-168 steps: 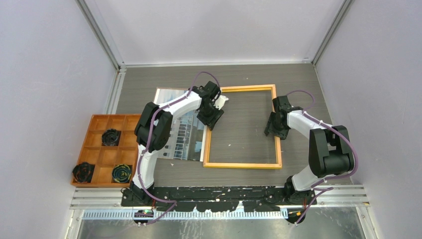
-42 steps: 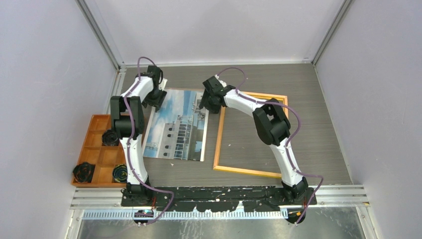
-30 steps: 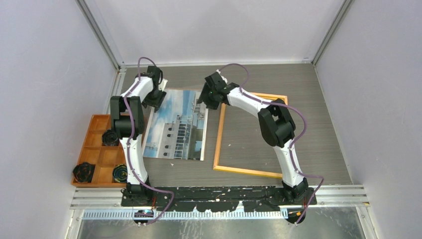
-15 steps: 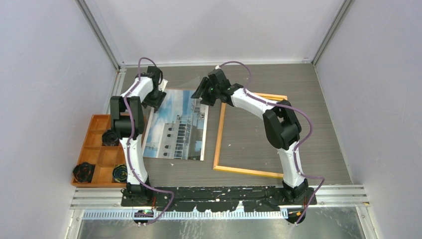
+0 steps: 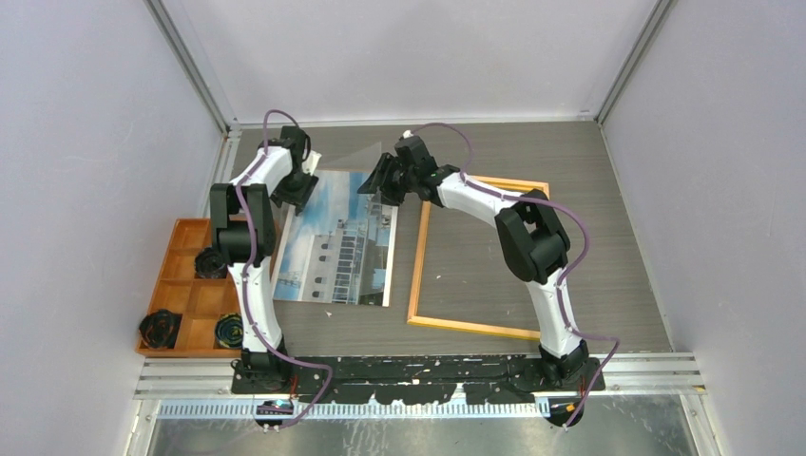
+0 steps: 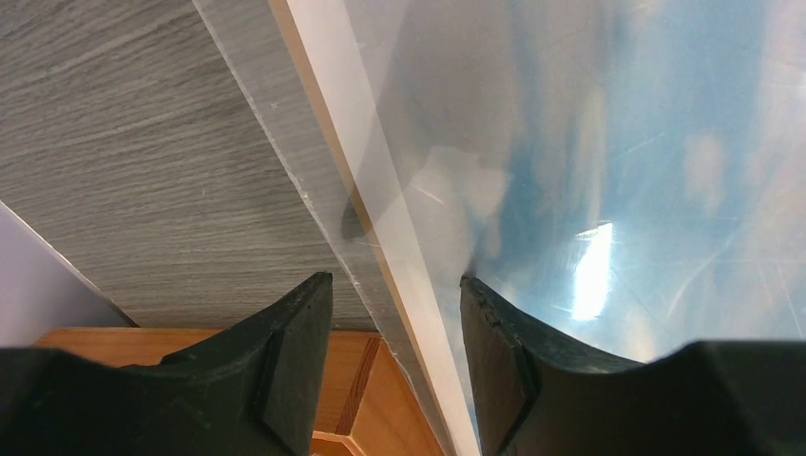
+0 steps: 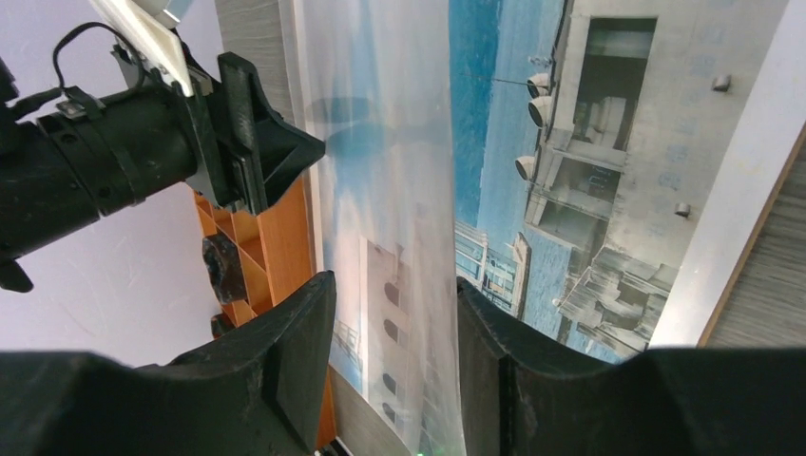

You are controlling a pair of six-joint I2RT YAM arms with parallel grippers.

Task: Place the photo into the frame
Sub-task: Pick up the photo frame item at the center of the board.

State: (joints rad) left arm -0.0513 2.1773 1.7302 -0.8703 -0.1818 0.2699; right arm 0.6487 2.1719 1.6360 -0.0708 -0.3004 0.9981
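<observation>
The photo lies face up on the table, left of the yellow frame, which lies flat and empty. A clear pane covers the photo, its right edge tilted up. My left gripper is at the photo's far left corner. Its fingers stand apart in the left wrist view, with the pane's edge running between them. My right gripper is at the far right corner. Its fingers are also apart, with the tilted pane between them over the photo.
An orange compartment tray with three black round parts stands at the left, close to the photo's left edge. Grey walls close in the table on three sides. The left gripper shows in the right wrist view.
My right gripper moved left from the frame's right side to over the photo's far right corner, and the pane's right edge rose. The left arm has stayed still for the last second.
</observation>
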